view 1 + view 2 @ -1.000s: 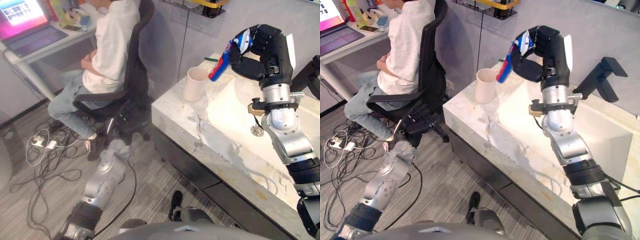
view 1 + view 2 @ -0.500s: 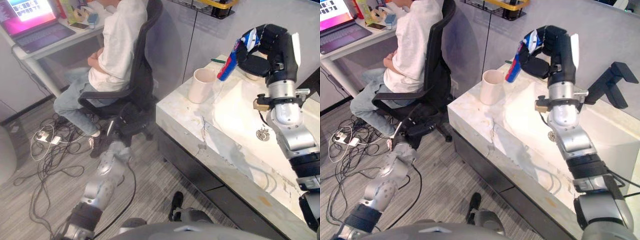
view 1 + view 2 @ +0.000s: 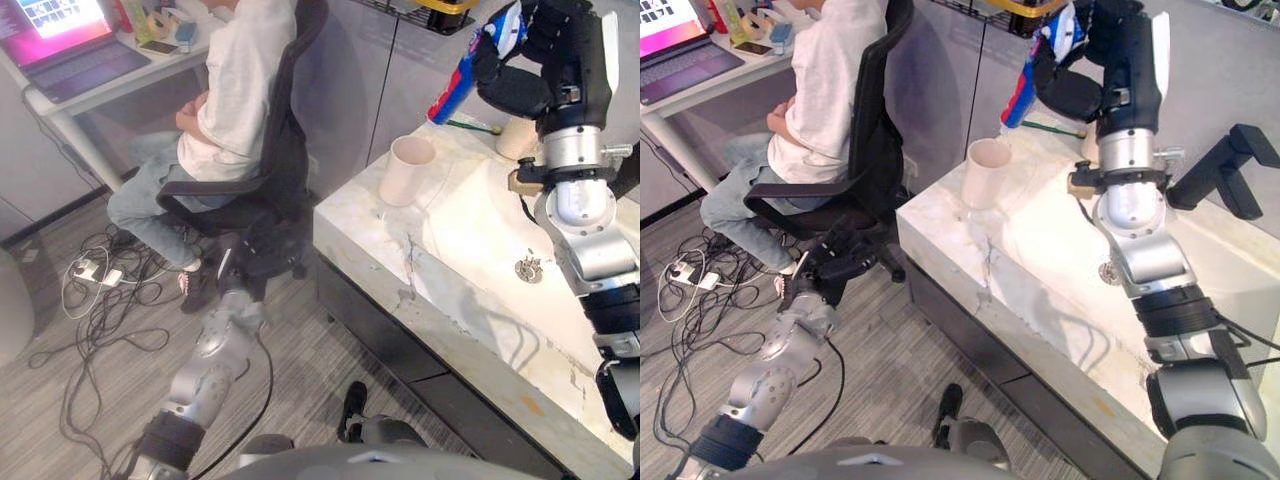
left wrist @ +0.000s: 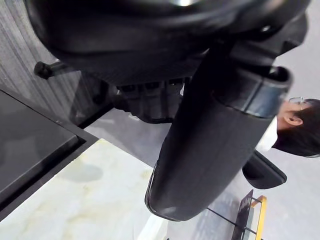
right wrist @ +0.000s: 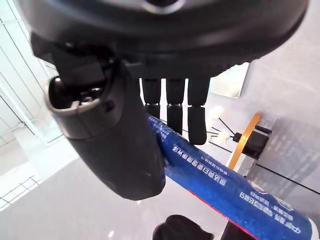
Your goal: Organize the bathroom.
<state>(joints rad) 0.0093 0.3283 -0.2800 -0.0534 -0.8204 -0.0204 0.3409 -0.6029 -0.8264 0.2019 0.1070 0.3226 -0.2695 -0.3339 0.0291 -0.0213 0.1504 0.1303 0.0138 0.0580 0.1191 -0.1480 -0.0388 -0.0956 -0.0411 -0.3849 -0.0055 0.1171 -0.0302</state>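
Note:
My right hand (image 3: 548, 62) is shut on a blue toothpaste tube (image 3: 455, 85), thumb and fingers curled round it (image 5: 225, 175). The tube hangs tilted in the air, its lower end above and just behind a white cup (image 3: 407, 170). That cup stands upright at the far left corner of the marble sink counter (image 3: 370, 225). A green toothbrush (image 3: 475, 126) lies on the counter behind the cup. My left hand (image 3: 835, 262) hangs low beside the office chair's base, fingers relaxed and holding nothing.
A person sits on a black office chair (image 3: 285, 150) at a desk with a laptop (image 3: 65, 45). Cables (image 3: 95, 300) lie on the floor. The sink basin has a drain (image 3: 527, 268) and a black faucet (image 3: 1230, 165). A wire shelf (image 3: 425, 15) hangs on the wall.
My right hand has risen with the toothpaste tube, and the tube's lower end now sits higher above the cup. The toothbrush behind the cup now shows more fully. The left hand hangs as before.

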